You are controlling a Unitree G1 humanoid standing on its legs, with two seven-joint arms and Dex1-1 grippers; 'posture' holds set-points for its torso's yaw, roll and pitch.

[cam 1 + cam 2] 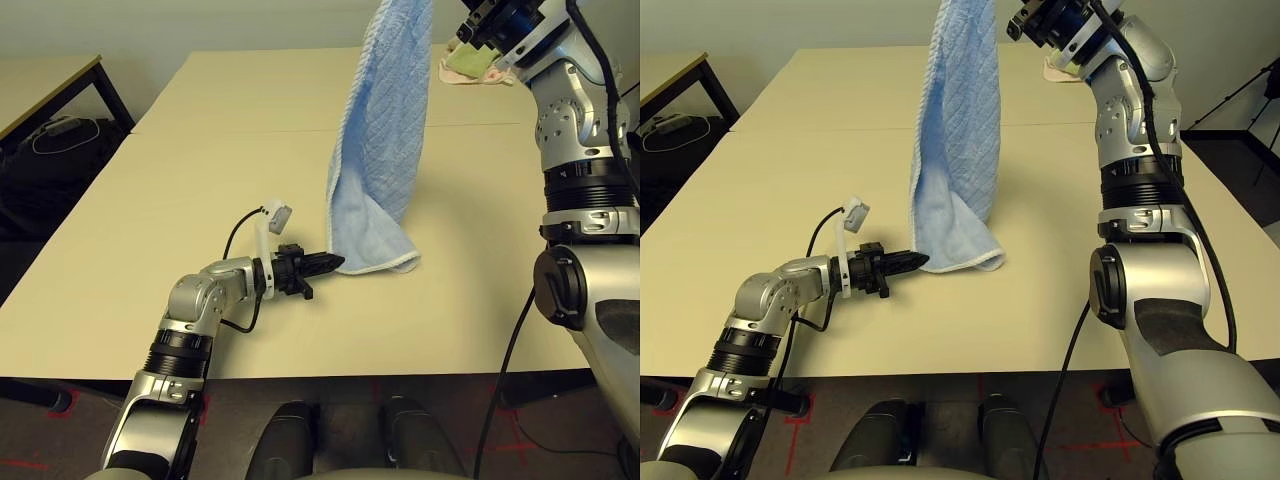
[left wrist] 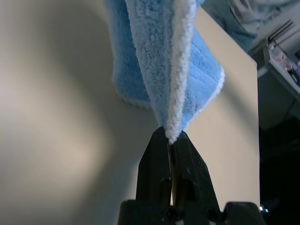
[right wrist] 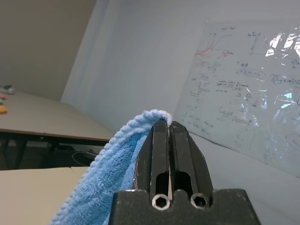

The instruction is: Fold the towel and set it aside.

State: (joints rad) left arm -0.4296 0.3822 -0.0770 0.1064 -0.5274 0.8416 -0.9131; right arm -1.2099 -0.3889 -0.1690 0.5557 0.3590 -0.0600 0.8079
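Towel (image 1: 382, 130) hangs centre frame, its lower end on the counter (image 1: 150, 230). My right fingers (image 3: 168, 123) pinch its top edge, left fingers (image 2: 172, 138) clamp a bottom corner. Lift that corner slowly, keeping edges aligned.

Two beige tables (image 1: 200, 200) butted together, seam running 9 to 3 o'clock across the worktop; third table (image 1: 50, 85) with dark frame at 10 o'clock, a black bag (image 1: 50, 150) on the floor beneath it with a pale cable on top. Dark carpet (image 1: 1060, 420) at 6 o'clock with red tape marks (image 1: 800, 410); plain pale wall (image 1: 200, 25) at 12 o'clock. Right wrist view: whiteboard (image 3: 248, 84) with handwritten notes and diagrams on the white wall, glare patches near its upper edge.
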